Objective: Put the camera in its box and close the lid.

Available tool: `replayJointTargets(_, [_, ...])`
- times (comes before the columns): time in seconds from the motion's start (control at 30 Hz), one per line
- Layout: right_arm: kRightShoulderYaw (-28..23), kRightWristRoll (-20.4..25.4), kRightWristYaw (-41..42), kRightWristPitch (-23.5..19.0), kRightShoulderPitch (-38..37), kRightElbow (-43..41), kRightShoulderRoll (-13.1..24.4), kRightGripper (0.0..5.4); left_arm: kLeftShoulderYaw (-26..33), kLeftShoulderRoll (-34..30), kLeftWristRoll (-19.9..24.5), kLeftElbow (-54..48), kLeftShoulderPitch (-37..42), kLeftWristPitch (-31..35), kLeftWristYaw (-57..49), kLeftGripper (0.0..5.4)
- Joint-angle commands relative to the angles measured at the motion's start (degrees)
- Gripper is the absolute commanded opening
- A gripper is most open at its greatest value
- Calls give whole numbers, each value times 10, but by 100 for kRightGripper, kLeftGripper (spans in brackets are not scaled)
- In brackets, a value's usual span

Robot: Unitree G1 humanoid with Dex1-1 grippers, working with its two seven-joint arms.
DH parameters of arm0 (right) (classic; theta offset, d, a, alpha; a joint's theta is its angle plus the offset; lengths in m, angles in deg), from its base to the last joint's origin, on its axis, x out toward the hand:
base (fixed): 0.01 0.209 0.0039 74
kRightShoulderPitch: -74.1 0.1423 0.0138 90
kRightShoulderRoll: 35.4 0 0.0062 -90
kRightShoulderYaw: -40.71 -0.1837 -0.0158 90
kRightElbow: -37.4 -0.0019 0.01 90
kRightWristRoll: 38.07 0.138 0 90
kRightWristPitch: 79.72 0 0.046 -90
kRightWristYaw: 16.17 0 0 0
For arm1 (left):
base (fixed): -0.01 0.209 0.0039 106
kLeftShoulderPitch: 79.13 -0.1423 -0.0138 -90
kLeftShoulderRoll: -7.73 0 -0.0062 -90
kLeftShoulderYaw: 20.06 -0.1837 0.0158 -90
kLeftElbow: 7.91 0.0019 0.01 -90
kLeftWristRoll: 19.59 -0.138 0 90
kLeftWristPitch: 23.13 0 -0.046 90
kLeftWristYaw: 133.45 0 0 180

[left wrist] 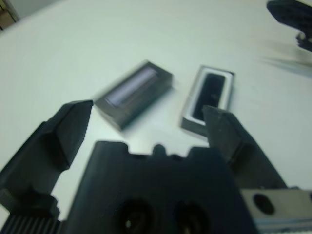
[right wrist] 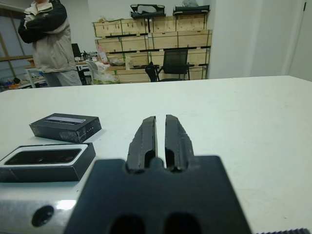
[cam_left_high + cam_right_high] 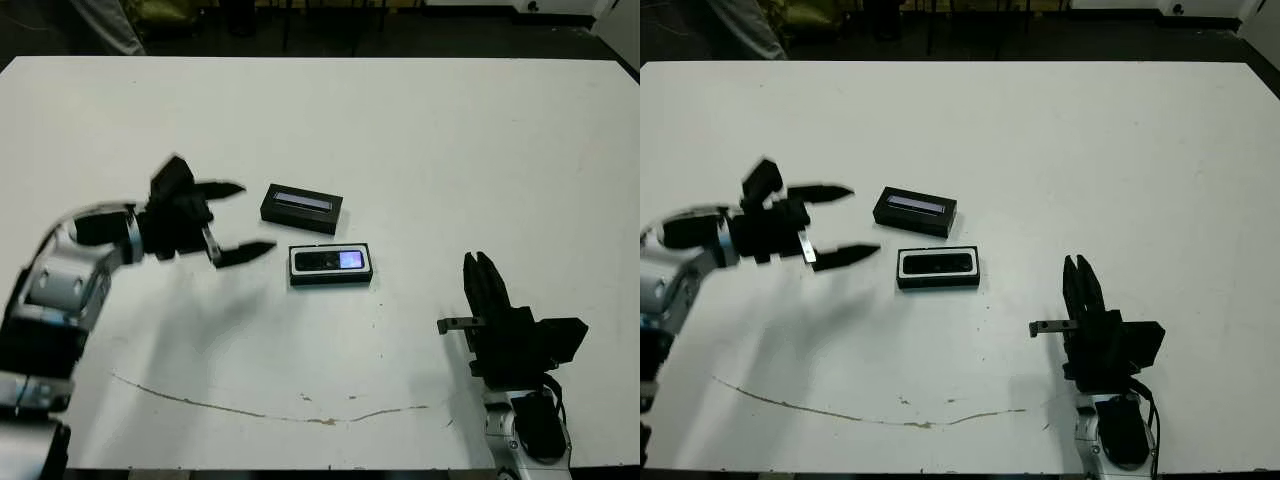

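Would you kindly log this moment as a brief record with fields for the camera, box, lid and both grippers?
camera: lying inside the box, screen up
box: open on the white table
lid: off, lying just beyond the box, window strip up
left gripper: open, empty, beside the lid and box
right gripper: shut, empty, apart from the box

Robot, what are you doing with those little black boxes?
The robot is packing a camera away. It already lies in its box, and the lid sits just behind, apart from it. The left gripper hangs open beside both, holding nothing. The right gripper waits shut, off to the side. The lid is not yet on.
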Motion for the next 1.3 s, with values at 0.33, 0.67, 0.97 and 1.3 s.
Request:
replayJointTargets(0.33, [8, -4, -3, -4, -2, 20, -4, 0, -188, 7, -229, 238, 342, -173, 158, 539])
replayJointTargets(0.67, [16, -22, -21, -6, -15, 13, -11, 0, -311, 127, -373, 443, 453, -274, 176, 539])
replayJointTargets(0.97, [5, 9, -3, 24, -24, 46, -11, 0, -354, 188, -462, 551, 443, -303, 102, 539])
replayJointTargets(1.3, [-3, 31, -6, 19, -45, 47, -20, 0, -382, 211, -541, 602, 434, -306, -51, 539])
